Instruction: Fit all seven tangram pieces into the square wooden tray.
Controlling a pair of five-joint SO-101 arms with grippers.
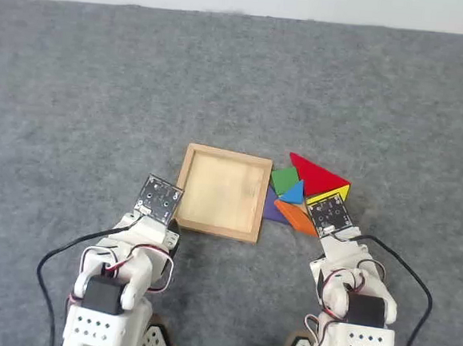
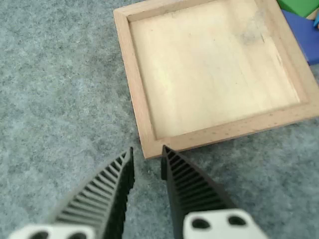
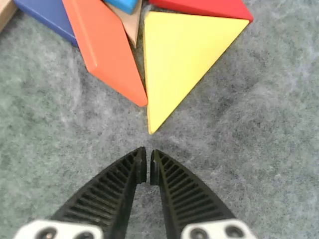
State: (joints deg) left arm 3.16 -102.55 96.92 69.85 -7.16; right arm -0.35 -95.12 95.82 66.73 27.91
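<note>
The square wooden tray lies in the middle with nothing in it. A cluster of tangram pieces sits against its right side: red triangle, green piece, small blue triangle, purple piece, orange piece, yellow triangle. My left gripper hovers just off the tray's near left corner, its fingers slightly open and holding nothing. My right gripper is shut and empty, a short way from the tip of the yellow triangle, beside the orange piece.
Grey carpet covers the whole table, with wide free room to the left, right and far side of the tray. A tan piece peeks between the orange and yellow ones. Both arm bases stand at the near edge.
</note>
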